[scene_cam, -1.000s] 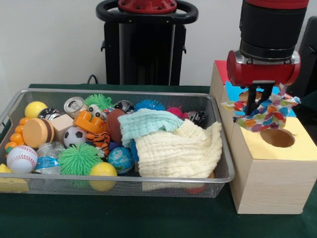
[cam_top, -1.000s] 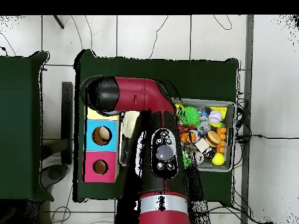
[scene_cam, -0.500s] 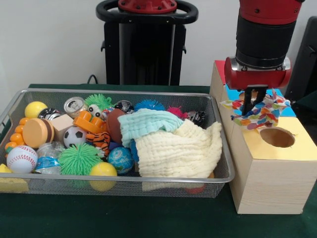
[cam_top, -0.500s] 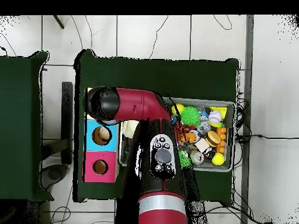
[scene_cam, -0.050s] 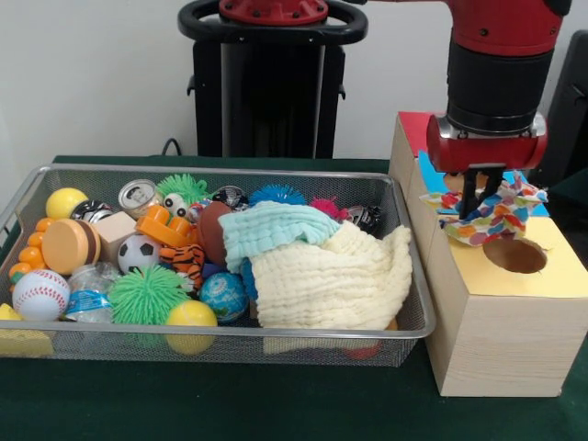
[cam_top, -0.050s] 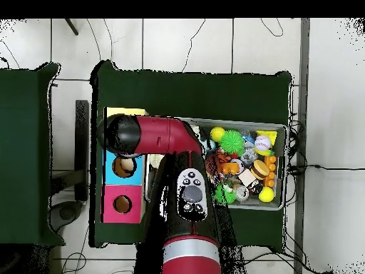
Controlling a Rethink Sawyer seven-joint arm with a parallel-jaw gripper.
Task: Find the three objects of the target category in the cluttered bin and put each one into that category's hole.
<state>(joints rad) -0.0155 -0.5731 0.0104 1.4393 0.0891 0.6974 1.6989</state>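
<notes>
Cloth: a patterned cloth (scene_cam, -0.050s: 493, 213) of many colours hangs from the gripper (scene_cam, -0.050s: 474, 195); it droops over the box top, just behind the round hole (scene_cam, -0.050s: 514, 254) in the yellow panel, and appears to touch that panel, though the contact is hard to judge.
Gripper: black fingers pinched narrow on the patterned cloth, pointing straight down under the red wrist; hidden by the arm (cam_top, -0.050s: 153, 135) in the overhead view.
Box: a wooden box (scene_cam, -0.050s: 501, 344) stands just beside the bin's end, with yellow, blue and red panels on top; in the overhead view the blue panel's hole (cam_top, -0.050s: 123, 167) and the red panel's hole (cam_top, -0.050s: 122, 205) show, while the arm covers most of the yellow panel.
Bin: a wire-mesh bin (scene_cam, -0.050s: 211, 336) on the green table (scene_cam, -0.050s: 230, 404); a cream cloth (scene_cam, -0.050s: 333, 279) lies heaped at the end nearest the box, with a pale teal cloth (scene_cam, -0.050s: 274, 228) draped on top of it.
Other contents: balls and toys crowd the rest of the bin; a baseball (scene_cam, -0.050s: 39, 294), a green spiky ball (scene_cam, -0.050s: 145, 295), a soccer ball (scene_cam, -0.050s: 140, 253), a yellow ball (scene_cam, -0.050s: 66, 202), a small can (scene_cam, -0.050s: 139, 195).
</notes>
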